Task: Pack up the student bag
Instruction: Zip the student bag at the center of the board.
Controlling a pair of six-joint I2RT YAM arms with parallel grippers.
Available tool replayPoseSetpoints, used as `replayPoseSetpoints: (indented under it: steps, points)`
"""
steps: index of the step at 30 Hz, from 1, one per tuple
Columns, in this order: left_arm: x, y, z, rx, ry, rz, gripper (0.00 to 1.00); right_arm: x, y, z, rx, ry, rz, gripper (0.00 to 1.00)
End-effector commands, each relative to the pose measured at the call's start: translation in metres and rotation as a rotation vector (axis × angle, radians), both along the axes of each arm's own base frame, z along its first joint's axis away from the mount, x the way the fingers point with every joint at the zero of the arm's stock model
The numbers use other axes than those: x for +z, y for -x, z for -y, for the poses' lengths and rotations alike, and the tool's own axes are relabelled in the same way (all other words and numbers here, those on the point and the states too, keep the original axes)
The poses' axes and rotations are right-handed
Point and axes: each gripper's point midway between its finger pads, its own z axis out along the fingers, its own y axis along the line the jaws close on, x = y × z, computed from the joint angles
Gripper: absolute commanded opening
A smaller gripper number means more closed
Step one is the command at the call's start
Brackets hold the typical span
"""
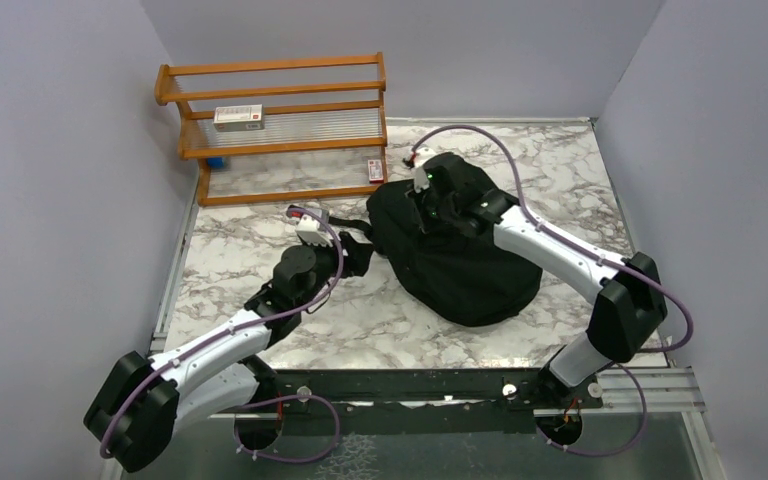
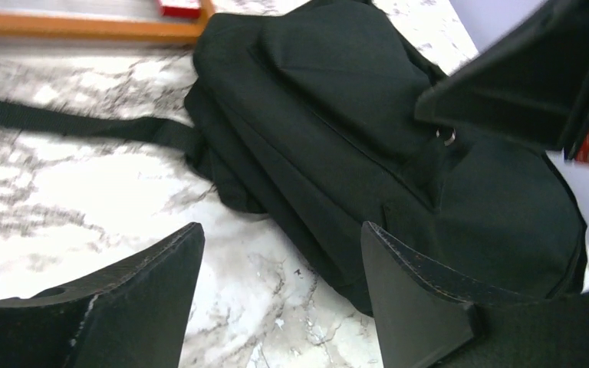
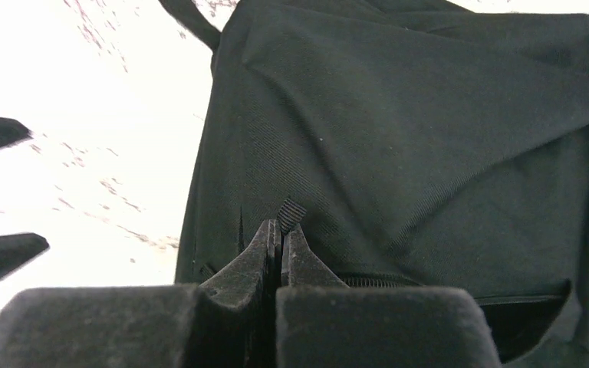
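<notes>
The student bag (image 1: 460, 262), a large black fabric backpack, lies on the marble table right of centre. My right gripper (image 1: 430, 212) sits over its upper part, shut on a small ribbed fabric pull tab (image 3: 291, 211) by the zipper line (image 3: 368, 282); the tab's tip pokes out between the closed fingertips (image 3: 282, 228). My left gripper (image 1: 362, 250) stands open just left of the student bag (image 2: 337, 115), low over bare marble, its right finger (image 2: 414, 291) close beside the bag's edge and nothing between the fingers. A black strap (image 2: 61, 123) trails left from the bag.
A wooden two-tier rack (image 1: 280, 120) stands at the back left with a white and red box (image 1: 238, 117) on its shelf. A small red box (image 1: 377, 170) lies at the rack's right foot, near the bag. Grey walls close in both sides.
</notes>
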Motion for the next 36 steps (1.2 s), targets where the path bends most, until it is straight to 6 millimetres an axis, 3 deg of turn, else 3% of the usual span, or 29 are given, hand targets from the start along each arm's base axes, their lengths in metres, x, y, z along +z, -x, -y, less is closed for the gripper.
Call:
replayPoseSetpoints:
  steps: [1, 6, 12, 21, 27, 31, 36]
  points:
    - [0.032, 0.000, 0.027, -0.195, -0.060, 0.240, 0.77, 0.043, 0.002, -0.025, 0.038, -0.378, -0.054, 0.00]
    - [0.052, 0.000, 0.056, -0.322, -0.112, 0.404, 0.83, 0.046, 0.002, -0.027, 0.009, -0.469, -0.101, 0.01]
    - [0.060, -0.007, 0.087, -0.361, -0.164, 0.473, 0.85, 0.051, 0.003, -0.029, -0.039, -0.547, -0.152, 0.01]
    - [0.051, -0.017, 0.111, -0.274, -0.147, 0.463, 0.90, 0.057, 0.004, -0.027, -0.094, -0.601, -0.187, 0.00]
    - [0.037, -0.033, 0.115, -0.158, -0.185, 0.429, 0.91, 0.062, 0.006, -0.028, -0.091, -0.629, -0.203, 0.01]
    - [0.027, -0.043, 0.119, -0.139, -0.238, 0.428, 0.82, 0.062, 0.008, -0.029, -0.086, -0.633, -0.213, 0.00]
    - [0.018, -0.026, 0.122, -0.231, -0.269, 0.442, 0.49, 0.056, 0.005, -0.022, -0.115, -0.609, -0.197, 0.00]
